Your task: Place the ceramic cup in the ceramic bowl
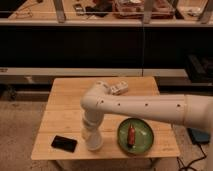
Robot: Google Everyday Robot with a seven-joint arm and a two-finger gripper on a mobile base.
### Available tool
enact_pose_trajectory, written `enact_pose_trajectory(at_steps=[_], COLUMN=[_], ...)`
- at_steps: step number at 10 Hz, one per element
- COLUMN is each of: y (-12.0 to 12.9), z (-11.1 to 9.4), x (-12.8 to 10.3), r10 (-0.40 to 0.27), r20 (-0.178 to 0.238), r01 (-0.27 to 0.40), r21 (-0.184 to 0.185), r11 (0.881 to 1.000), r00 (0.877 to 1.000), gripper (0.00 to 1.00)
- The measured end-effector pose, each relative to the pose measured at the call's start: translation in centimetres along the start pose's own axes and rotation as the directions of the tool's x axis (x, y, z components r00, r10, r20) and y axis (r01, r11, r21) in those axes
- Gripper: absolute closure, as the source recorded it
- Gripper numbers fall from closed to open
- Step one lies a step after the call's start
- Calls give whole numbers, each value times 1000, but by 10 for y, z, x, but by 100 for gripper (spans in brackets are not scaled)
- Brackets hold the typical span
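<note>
On pale plank-lined wooden tabletop point(67, 107): glossy dark green round ceramic bowl point(145, 139) with red-brown stick point(131, 135) in it, flat black phone point(64, 143). The white claw point(93, 141) sits low at tabletop front, between phone and bowl.

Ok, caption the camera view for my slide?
Robot tool low at the front of the table, between black phone and green ceramic bowl.
</note>
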Motion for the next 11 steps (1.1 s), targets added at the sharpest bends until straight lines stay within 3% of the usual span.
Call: enact_pose_trajectory(at_steps=[3,6,7,8,11], y=[53,107,119,134,154], z=[-56,-83,-85,-82,-58], x=[-30,-80,-95,-117,-152], r10=[110,223,251,288,337], r20=[-7,-20,-27,-28,-26], r01=[-110,-223,-252,-289,-337], r21=[-10,-40,-44,-45,-34], r11=[994,974,967,956,941], r00=[994,975,968,957,941], gripper=[100,100,98,88,60])
